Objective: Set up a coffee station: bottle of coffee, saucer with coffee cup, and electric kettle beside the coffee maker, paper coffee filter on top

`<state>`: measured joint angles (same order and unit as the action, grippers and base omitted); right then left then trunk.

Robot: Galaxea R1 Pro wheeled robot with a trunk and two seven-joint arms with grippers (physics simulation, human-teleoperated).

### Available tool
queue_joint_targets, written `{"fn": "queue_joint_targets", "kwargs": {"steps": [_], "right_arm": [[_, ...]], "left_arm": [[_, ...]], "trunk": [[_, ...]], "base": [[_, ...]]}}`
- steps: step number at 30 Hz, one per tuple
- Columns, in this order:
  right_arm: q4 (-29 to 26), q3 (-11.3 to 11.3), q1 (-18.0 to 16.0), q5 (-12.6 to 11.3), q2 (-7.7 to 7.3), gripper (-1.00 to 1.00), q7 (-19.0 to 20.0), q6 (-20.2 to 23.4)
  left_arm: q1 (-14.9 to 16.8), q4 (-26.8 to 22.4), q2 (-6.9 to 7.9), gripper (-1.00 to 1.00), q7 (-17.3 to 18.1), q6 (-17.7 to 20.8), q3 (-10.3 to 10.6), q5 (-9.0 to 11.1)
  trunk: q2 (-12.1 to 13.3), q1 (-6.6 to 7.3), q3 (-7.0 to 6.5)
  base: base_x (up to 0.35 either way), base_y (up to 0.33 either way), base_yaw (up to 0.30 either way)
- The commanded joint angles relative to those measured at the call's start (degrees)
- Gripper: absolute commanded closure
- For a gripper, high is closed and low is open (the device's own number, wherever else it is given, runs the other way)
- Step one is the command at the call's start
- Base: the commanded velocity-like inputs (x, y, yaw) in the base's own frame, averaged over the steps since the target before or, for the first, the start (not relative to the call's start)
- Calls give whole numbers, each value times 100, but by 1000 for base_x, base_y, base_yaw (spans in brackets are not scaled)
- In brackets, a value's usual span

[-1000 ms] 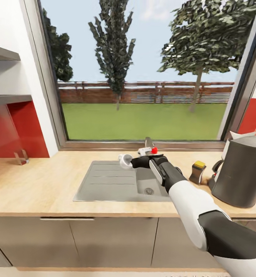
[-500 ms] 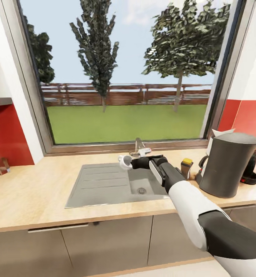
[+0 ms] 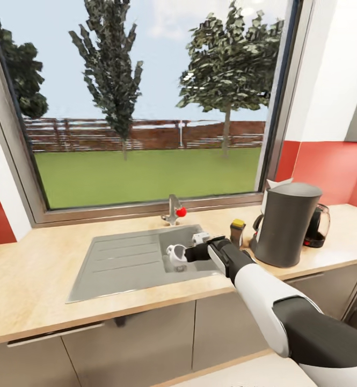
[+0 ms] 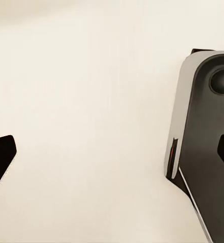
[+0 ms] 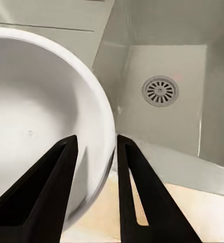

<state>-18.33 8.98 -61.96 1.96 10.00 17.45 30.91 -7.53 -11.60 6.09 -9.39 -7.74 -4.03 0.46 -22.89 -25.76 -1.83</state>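
A stainless sink (image 3: 119, 263) is set into the wooden counter (image 3: 33, 290) beneath a wide window, its tap (image 3: 173, 209) with a red knob at the sill. Over the basin's near edge the robot's right pincer (image 3: 184, 253) grips the white coffee cup (image 3: 175, 252), one finger inside the bowl and one outside, pinching the rim; the right wrist view shows the wall of the cup (image 5: 51, 126) clamped between the dark fingers (image 5: 129, 192) above the drain. The cup is held roughly upright, its mouth facing up, toward the gripper. Further right stand a small yellow-capped bottle (image 3: 237, 231), the tall grey electric kettle (image 3: 285, 223) and, behind it, the coffee maker (image 3: 317, 226). The cup-carrying step appears under way; next it needs setting on a saucer, which I cannot pick out. The left pincer is open.
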Motion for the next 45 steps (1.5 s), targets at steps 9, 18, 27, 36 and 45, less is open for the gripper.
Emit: {"fn": "queue_joint_targets", "kwargs": {"steps": [9, 18, 27, 36, 45], "right_arm": [[-737, 2, 9, 51, -152, 100, 590, 236], [-1629, -15, 9, 809, -114, 100, -621, 1899], [-2704, 6, 9, 902, -82, 100, -1641, 2628], [-1814, 4, 9, 1326, -91, 100, -1660, 2635], [-1592, -1, 9, 1350, -114, 100, -1666, 2639]], "left_arm": [[-3, -17, -3, -100, 5, -3, -29, -2], [-3, -18, 19, -100, 2, 6, -28, 7], [-3, -13, 17, -100, -2, 9, -28, 7], [-3, -9, 24, -100, -2, 9, -4, -26], [-3, -9, 32, -100, -2, 9, -10, -20]], "trunk": [[-3, -2, -51], [-3, -2, -94], [-3, -2, -98], [-3, -2, -98], [-3, -2, -98]], "base": [[0, 0, -247], [0, 0, -196], [0, 0, -17], [0, 0, 0], [0, 0, -203]]}}
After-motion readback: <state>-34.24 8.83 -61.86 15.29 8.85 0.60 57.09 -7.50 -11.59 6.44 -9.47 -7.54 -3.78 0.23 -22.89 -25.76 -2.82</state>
